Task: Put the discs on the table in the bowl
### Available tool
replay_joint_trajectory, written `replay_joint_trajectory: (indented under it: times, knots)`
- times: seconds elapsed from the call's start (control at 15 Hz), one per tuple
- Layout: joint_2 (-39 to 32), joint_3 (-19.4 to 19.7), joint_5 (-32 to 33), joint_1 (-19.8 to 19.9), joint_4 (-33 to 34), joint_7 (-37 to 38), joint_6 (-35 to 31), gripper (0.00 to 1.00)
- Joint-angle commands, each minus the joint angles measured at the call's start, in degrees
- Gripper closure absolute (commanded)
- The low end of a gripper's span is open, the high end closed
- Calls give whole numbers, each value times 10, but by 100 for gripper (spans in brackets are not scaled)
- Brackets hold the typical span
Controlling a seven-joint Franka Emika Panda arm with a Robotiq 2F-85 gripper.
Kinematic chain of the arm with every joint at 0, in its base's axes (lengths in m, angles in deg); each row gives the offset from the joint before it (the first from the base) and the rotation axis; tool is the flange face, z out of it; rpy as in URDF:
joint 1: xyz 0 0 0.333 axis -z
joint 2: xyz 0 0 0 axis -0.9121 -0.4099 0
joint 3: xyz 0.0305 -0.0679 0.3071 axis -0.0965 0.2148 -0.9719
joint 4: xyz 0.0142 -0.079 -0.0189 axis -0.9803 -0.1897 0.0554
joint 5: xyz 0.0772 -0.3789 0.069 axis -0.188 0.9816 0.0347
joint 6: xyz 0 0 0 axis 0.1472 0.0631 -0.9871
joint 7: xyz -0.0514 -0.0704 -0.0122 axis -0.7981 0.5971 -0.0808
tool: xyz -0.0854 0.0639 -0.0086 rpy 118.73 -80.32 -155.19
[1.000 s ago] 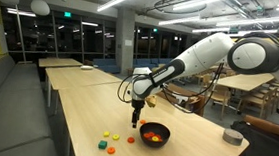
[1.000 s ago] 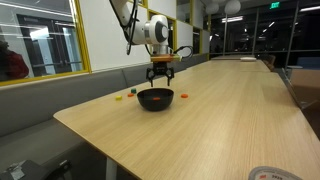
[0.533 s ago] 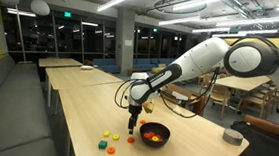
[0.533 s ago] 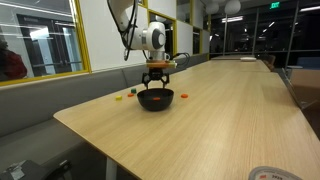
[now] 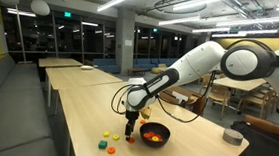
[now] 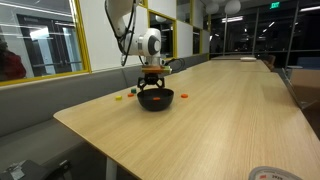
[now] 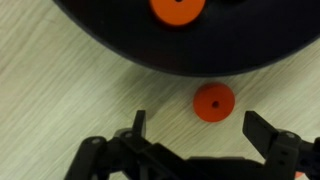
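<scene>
My tool hovers, jaws spread wide, over an orange disc lying on the tabletop just beside the black bowl. Pickup is the step in hand; next, I judge, comes a straight descent and a squeeze on the disc. The wrist view shows it, and a second disc inside the bowl; an exterior view adds loose coloured pieces on the tabletop.

Ceiling-lit, dark windows, perhaps slightly soft
</scene>
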Motion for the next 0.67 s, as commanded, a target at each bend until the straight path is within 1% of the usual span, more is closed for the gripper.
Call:
replay_joint_trajectory:
  times: [0.0,0.6]
  knots:
    - [-6,1,2,-5,5,13,-13,0]
    - [11,3,5,-7,-28,27,-27,0]
